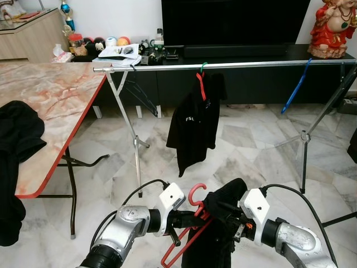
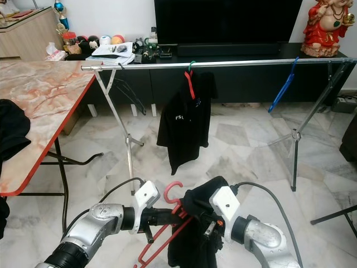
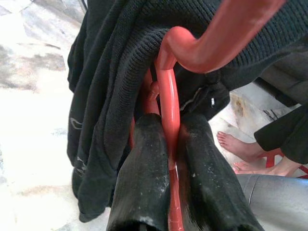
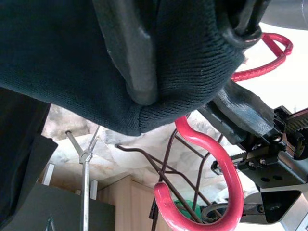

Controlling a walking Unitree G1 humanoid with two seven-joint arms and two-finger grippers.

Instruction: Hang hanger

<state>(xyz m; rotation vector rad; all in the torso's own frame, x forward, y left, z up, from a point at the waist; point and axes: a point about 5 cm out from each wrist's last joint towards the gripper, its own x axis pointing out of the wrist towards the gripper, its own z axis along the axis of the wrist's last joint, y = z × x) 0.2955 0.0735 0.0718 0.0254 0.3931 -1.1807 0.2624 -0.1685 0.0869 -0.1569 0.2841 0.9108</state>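
Red hanger (image 1: 192, 220) sits clamped in the left gripper (image 1: 187, 219); right gripper (image 1: 226, 215) pinches its black garment (image 1: 220, 234).

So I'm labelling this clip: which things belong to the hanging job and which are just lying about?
Job: red hanger, black garment on it, left claw, right claw, metal rail.
Lying about: marble table, blue hanger, red statue.
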